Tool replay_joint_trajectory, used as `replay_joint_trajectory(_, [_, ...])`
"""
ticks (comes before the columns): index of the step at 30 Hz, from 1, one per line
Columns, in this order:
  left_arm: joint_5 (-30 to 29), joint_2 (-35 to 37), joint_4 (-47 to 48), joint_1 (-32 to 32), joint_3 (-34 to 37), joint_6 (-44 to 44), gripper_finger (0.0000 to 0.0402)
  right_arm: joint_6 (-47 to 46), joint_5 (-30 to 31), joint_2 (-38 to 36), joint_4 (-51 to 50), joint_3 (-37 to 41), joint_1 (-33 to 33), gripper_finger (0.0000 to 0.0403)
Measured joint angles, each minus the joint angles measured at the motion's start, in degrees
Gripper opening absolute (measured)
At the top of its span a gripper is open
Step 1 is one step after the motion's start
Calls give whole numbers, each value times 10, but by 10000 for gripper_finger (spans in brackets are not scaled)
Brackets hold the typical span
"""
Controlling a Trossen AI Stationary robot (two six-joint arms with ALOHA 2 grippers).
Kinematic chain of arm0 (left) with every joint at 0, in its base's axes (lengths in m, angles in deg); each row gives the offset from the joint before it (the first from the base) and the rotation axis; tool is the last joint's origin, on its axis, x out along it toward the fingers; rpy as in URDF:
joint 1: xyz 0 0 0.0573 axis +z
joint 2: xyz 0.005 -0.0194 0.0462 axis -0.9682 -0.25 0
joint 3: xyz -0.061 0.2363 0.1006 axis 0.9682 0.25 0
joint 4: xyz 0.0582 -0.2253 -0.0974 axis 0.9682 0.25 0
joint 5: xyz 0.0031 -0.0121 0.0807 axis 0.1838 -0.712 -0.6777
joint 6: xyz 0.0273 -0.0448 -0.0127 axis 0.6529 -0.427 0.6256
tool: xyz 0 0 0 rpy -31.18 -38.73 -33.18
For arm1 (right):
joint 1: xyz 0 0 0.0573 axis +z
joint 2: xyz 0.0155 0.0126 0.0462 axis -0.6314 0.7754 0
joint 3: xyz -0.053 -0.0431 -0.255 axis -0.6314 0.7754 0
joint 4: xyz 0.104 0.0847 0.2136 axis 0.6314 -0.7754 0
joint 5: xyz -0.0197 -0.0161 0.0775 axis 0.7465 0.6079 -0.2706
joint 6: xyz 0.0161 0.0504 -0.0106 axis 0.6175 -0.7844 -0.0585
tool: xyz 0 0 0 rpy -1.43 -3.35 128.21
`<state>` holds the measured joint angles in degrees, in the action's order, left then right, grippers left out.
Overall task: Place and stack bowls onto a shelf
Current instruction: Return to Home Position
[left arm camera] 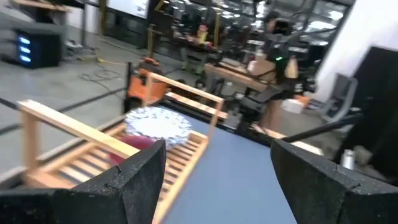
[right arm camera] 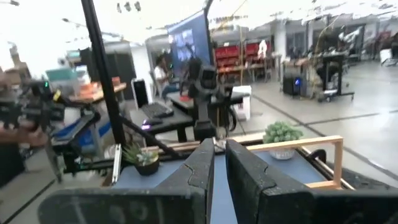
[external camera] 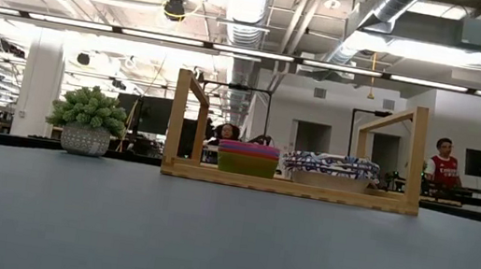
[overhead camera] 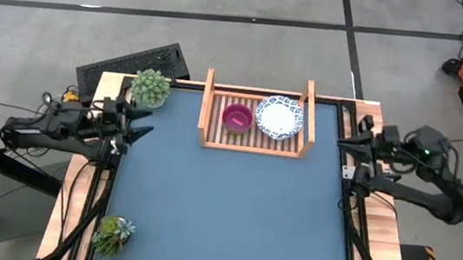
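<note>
Shelf, seen from above, holds the magenta-topped bowls beside the white patterned bowls. Left wrist view: my left gripper gapes wide. Right wrist view: my right gripper is pinched closed.

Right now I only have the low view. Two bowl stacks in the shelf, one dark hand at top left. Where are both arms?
Observer: Out at the sides in the high view. The left hand is at the table's left edge by the potted plant, and the right hand is at the right edge.
Operator: Open or shut?
Observer: Left is open, fingers wide apart in its wrist view. Right is shut, holding nothing.
Operator: Anything near my camera I can't see?
Observer: A second small plant stands at the near-left corner of the table.
</note>
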<state>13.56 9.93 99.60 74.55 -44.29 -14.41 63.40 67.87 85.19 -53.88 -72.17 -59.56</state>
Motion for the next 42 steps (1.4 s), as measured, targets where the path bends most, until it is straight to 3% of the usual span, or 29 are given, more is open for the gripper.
replay_joint_trajectory(5, [29, 24, -41, 0, 60, -31, 274, -27, 23, -95, 3, 69, 0, 69])
replay_joint_trajectory(9, [30, 44, -57, 0, 100, -50, 274, -60, 23, -97, -5, 121, 5, 69])
replay_joint_trajectory(16, [46, 87, -64, 0, 152, -88, 274, -122, -20, -86, 148, 240, 31, 69])
replay_joint_trajectory(22, [49, 125, -66, 0, 193, -104, 274, -157, -5, -100, 259, 333, 79, 69])
replay_joint_trajectory(31, [49, 122, -76, 0, 233, -131, 274, -157, 75, -100, 327, 403, 130, 69])
replay_joint_trajectory(36, [62, 122, -158, -1, 281, -136, 274, -155, 126, -98, 315, 408, 151, 69])
replay_joint_trajectory(42, [77, 119, -190, -14, 296, -122, 274, -142, 140, -98, 307, 408, 155, 69])
